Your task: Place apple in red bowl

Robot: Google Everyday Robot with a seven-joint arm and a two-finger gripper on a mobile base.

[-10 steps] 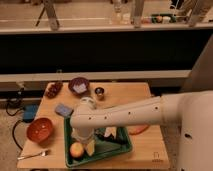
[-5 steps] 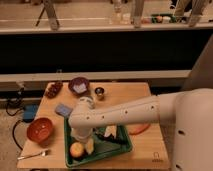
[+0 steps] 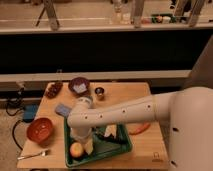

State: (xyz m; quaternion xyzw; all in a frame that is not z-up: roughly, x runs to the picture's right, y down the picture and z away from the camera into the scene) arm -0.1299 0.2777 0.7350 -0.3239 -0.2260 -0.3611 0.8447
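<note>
The apple (image 3: 76,149), yellow-orange with a reddish blush, lies in the front left corner of a green tray (image 3: 120,149). The red bowl (image 3: 40,129) stands on the table to the left of the tray, empty, with a darker inside. My white arm reaches from the right across the tray. My gripper (image 3: 80,137) points down into the tray, right above and slightly behind the apple.
A purple bowl (image 3: 79,85) with white contents stands at the back. A small metal cup (image 3: 100,92) is to its right, a dark snack item (image 3: 54,89) to its left. A blue sponge (image 3: 62,109), a fork (image 3: 35,155) and a red-orange plate (image 3: 139,128) lie on the table.
The arm has shifted slightly left and down toward the apple. The apple and bowls have not moved.
</note>
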